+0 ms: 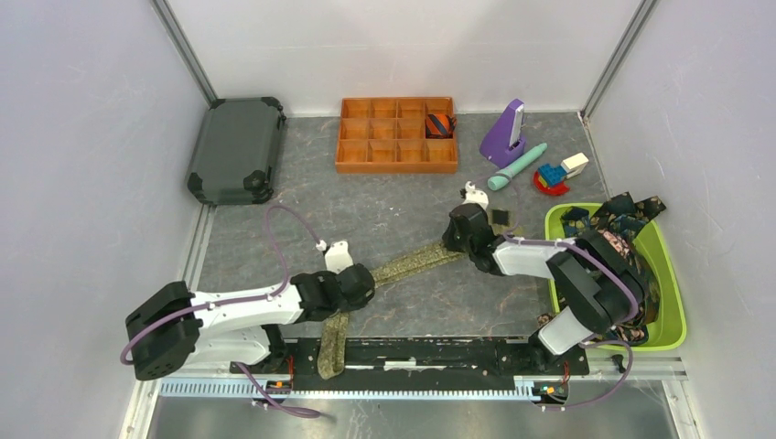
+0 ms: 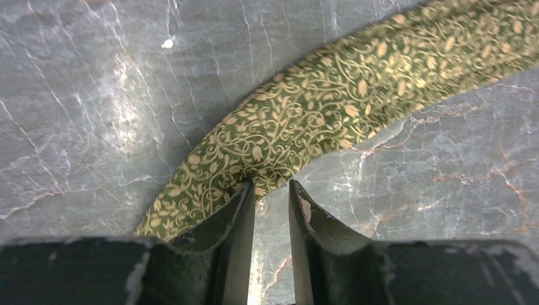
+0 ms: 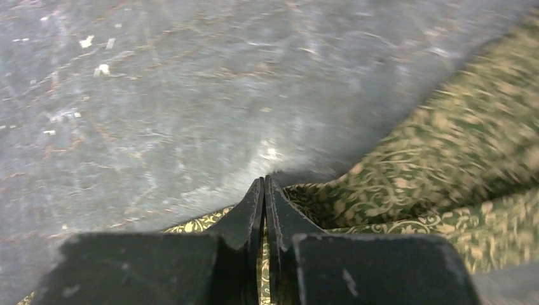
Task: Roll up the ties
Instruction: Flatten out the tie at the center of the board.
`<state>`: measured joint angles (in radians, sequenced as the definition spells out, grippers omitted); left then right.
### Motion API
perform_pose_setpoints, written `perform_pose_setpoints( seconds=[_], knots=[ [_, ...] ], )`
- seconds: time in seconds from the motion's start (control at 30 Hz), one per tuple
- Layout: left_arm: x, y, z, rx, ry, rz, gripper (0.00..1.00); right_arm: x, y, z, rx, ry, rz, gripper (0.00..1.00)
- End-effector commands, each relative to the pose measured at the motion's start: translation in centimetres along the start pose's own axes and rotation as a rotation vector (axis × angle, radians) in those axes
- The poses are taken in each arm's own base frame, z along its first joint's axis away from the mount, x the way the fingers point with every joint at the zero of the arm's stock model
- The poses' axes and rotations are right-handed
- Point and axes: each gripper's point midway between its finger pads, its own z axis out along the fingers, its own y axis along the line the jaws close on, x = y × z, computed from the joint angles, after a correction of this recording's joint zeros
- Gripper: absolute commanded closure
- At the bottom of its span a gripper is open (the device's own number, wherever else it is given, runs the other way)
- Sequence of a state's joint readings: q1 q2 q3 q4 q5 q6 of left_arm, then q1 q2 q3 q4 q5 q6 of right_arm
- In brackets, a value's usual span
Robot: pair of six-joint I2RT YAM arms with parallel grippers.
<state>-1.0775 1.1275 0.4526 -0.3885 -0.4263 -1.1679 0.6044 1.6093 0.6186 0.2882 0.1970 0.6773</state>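
Note:
The olive-green tie (image 1: 412, 265) with a fine gold vine pattern lies across the table, from the front edge up to the right. My left gripper (image 1: 364, 285) hovers low over its middle. In the left wrist view its jaws (image 2: 272, 185) stand a narrow gap apart, with bare table between them and the tie (image 2: 330, 95) at the left fingertip. My right gripper (image 1: 454, 241) is shut on the tie's far end; fabric (image 3: 432, 152) shows pinched between its fingers (image 3: 264, 180). Dark patterned ties (image 1: 615, 219) fill the green bin. A rolled orange-navy striped tie (image 1: 439, 123) sits in the organizer.
An orange compartment organizer (image 1: 384, 146) stands at the back. A dark green case (image 1: 236, 149) is at the back left. A purple object (image 1: 503, 133), a teal stick (image 1: 518, 165), toy blocks (image 1: 556, 174) and a small black square (image 1: 500, 217) are at the back right. The lime bin (image 1: 673, 293) is on the right.

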Motion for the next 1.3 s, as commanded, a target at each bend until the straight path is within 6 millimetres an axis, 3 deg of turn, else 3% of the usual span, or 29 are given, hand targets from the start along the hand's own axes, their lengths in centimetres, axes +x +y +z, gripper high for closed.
perform_pose_setpoints(
  seconds=[0.0, 0.07, 0.23, 0.33, 0.43, 0.6, 0.7, 0.9, 1.07, 1.27],
  knots=[
    [-1.5, 2.4, 0.5, -0.136, -0.047, 0.149, 0.66, 1.4, -6.5, -2.3, 0.272, 0.000, 0.010, 0.91],
    [-1.9, 1.8, 0.7, -0.139, -0.040, 0.175, 0.66, -0.7, -5.9, -2.6, 0.253, -0.048, -0.009, 0.88],
    [-2.2, -0.3, 0.1, -0.096, 0.005, 0.220, 0.67, -6.7, -2.2, -4.3, 0.158, -0.131, -0.113, 0.75],
    [-2.0, -1.5, -0.8, -0.047, 0.047, 0.256, 0.66, -7.9, -1.2, -6.1, 0.102, -0.162, -0.127, 0.60],
    [-2.3, -1.6, -2.0, -0.039, 0.063, 0.274, 0.64, -5.2, -2.1, -7.4, 0.079, -0.095, -0.133, 0.49],
    [-3.2, -2.5, -3.9, 0.008, 0.058, 0.283, 0.62, 0.8, -5.6, -9.3, 0.084, -0.027, -0.075, 0.47],
    [-3.7, -3.1, -4.0, 0.025, 0.042, 0.279, 0.62, 2.6, -7.5, -10.4, 0.120, -0.025, -0.040, 0.43],
    [-5.2, -6.6, -3.5, 0.094, -0.014, 0.236, 0.62, 3.2, -10.5, -11.5, 0.227, -0.082, 0.006, 0.19],
    [-5.9, -9.5, -2.2, 0.121, -0.027, 0.239, 0.64, 3.6, -12.9, -11.3, 0.353, -0.068, 0.002, 0.20],
    [-5.1, -10.1, -0.6, 0.115, -0.006, 0.250, 0.65, 2.9, -13.3, -11.3, 0.382, -0.081, -0.003, 0.28]
  ],
)
